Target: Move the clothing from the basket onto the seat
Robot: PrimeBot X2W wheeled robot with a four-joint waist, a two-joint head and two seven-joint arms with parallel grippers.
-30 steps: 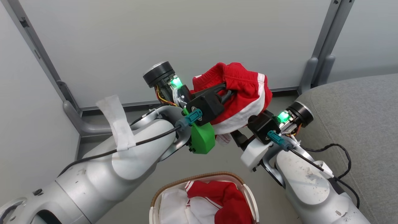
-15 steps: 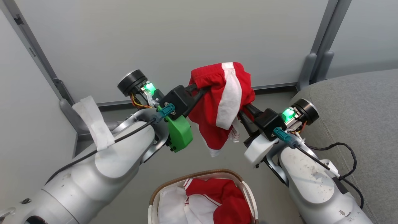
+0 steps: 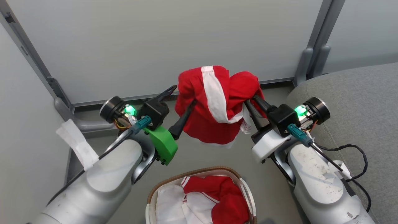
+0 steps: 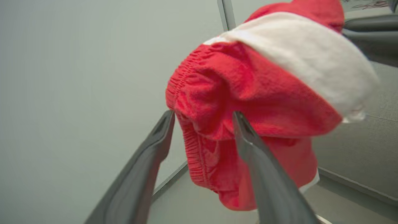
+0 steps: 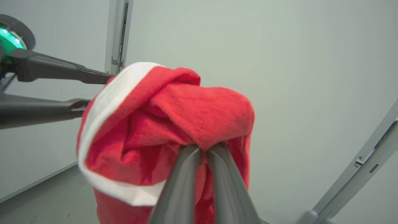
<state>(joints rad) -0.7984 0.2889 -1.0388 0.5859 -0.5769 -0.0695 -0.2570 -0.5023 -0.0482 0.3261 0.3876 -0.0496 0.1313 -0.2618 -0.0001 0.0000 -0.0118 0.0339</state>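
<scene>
Two pincers meet at one red garment (image 3: 214, 105), which hangs in the air above the floor (image 3: 199, 155), beyond the basket (image 3: 189, 175) and left of the seat (image 3: 357, 93). On the left, the left pincer (image 3: 183, 95) has its fingers spread apart. The head view puts one finger clear of the cloth and the other along its left edge. The left wrist view adds a gathered elastic band bulging between those two fingers, though whether either finger presses on it is hard to tell.

At the bottom centre the basket holds more red clothing (image 3: 224, 193) beside a white sheet (image 3: 168, 202); its near end is cut off by the picture's edge.

Further right, the right pincer (image 3: 250, 102) has its tips buried in the fabric as the head sees it. The right wrist view settles it: both fingers are together, clamped on a fold of the garment, whose white stripe curves down the left side. The seat's grey cushion runs out past the right edge.
</scene>
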